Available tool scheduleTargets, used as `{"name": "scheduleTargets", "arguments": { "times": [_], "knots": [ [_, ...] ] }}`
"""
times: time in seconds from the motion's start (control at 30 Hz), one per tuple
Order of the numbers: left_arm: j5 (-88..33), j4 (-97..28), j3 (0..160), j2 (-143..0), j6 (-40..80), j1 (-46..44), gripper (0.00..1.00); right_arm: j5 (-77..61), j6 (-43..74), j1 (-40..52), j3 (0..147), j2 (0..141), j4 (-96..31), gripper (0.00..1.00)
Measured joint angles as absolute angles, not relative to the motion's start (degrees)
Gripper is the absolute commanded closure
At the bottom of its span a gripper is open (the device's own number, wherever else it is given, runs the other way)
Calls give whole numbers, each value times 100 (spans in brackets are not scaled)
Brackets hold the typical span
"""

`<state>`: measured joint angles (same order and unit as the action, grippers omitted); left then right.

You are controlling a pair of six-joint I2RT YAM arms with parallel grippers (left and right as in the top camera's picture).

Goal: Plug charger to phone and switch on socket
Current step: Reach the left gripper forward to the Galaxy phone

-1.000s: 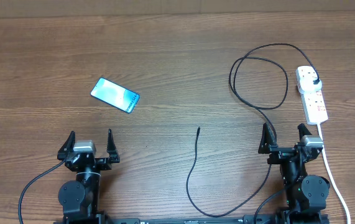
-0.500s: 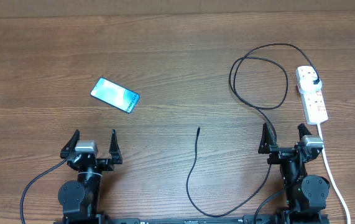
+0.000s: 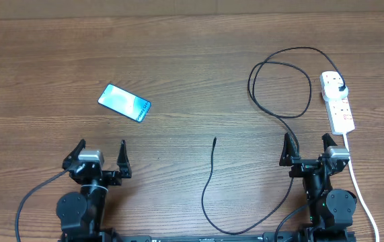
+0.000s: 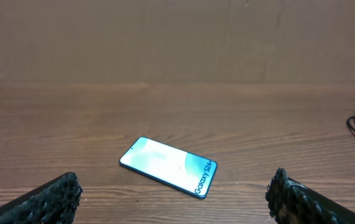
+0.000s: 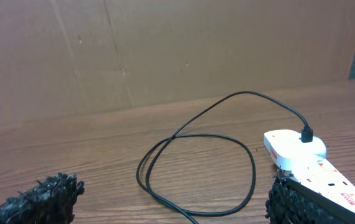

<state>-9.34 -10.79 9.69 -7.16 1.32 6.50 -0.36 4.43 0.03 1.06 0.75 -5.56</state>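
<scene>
The phone (image 3: 124,102) lies flat with its blue-teal screen lit, left of centre; in the left wrist view it (image 4: 169,165) lies ahead of the fingers. My left gripper (image 3: 99,153) is open and empty, near the front edge, below the phone. The black charger cable (image 3: 279,87) loops at the right; its small tip (image 3: 215,140) lies loose at centre, its black plug (image 3: 340,87) sits in the white socket strip (image 3: 337,102). My right gripper (image 3: 307,146) is open and empty, over the cable, just before the strip. The right wrist view shows the cable loop (image 5: 196,162) and strip (image 5: 301,152).
The strip's thick white cord (image 3: 360,188) runs down the right side past my right arm. The black cable trails along the front edge (image 3: 239,228) between the two arm bases. A brown cardboard wall (image 4: 177,37) stands behind the table.
My left gripper has shifted slightly back and to the left near the front edge. The right arm, phone, cable and strip have not moved.
</scene>
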Motion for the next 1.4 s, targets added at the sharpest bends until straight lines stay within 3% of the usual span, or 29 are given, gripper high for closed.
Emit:
{"name": "scheduleTargets", "arguments": {
  "times": [0.43, 0.83, 1.1, 1.4],
  "knots": [
    [-1450, -1299, 2742, -3763, 128, 648, 0, 3, 445, 5, 106, 80, -554, 0],
    [-1590, -3284, 5516, -6420, 10, 429, 0, 3, 440, 5, 106, 86, -561, 0],
    [-1516, -3820, 6235, -7520, -21, 12, 0, 3, 443, 5, 106, 86, -558, 0],
    [-1597, -4134, 6235, -7841, -21, -21, 0, 3, 443, 5, 106, 86, -556, 0]
  ]
}}
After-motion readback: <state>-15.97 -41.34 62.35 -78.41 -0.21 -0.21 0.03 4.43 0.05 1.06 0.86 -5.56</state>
